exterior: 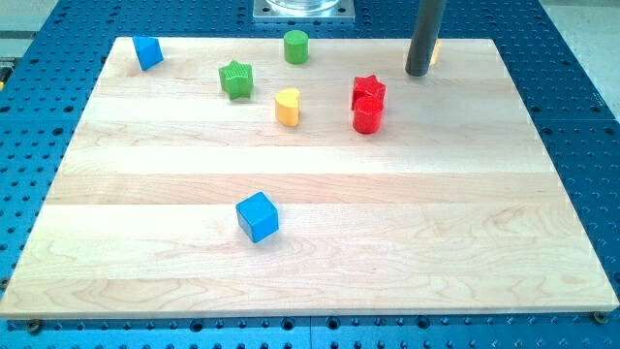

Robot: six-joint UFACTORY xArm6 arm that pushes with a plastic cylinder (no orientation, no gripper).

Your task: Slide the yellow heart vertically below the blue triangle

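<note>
The yellow heart (288, 107) lies in the upper middle of the wooden board (310, 262). The blue triangle (147, 52) sits at the board's top left corner. My tip (418, 73) is at the top right of the board, far to the right of the yellow heart and apart from it. A yellow block (436, 50) is mostly hidden behind the rod, its shape unclear.
A green star (235, 79) lies just left of and above the heart. A green cylinder (296, 47) is above it. A red star (368, 91) and a red cylinder (367, 117) touch to the heart's right. A blue cube (258, 216) sits lower down.
</note>
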